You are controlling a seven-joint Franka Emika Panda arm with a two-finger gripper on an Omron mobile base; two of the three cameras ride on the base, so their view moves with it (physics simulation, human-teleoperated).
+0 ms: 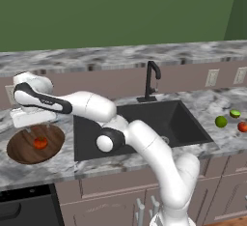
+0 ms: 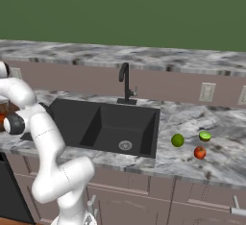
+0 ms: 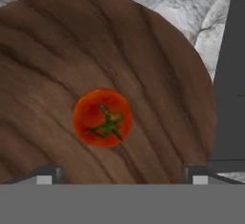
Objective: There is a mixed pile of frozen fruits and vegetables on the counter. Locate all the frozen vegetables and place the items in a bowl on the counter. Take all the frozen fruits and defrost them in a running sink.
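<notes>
The dark wooden bowl [image 1: 21, 148] sits on the counter [image 1: 43, 169] left of the sink [image 1: 144, 123]. A red-orange tomato [image 1: 40, 143] lies inside it. In the hand view the tomato [image 3: 102, 117] rests on the bowl's floor [image 3: 158, 74], free of the fingers. My gripper [image 3: 122, 176] hangs just above the bowl, open, its fingertips [image 3: 48, 175] wide apart with nothing between them; in the left base view the gripper [image 1: 38, 129] is over the bowl. Right of the sink lie a green ball [image 2: 178, 140], a flattish green piece [image 2: 205, 135] and a small red ball [image 2: 200, 152].
A thin black faucet [image 1: 152, 80] stands behind the sink. My arm reaches left across the sink's front corner. Wall outlets [image 2: 207, 92] sit on the backsplash at the right. A dark appliance [image 1: 29, 208] is below the counter at the left.
</notes>
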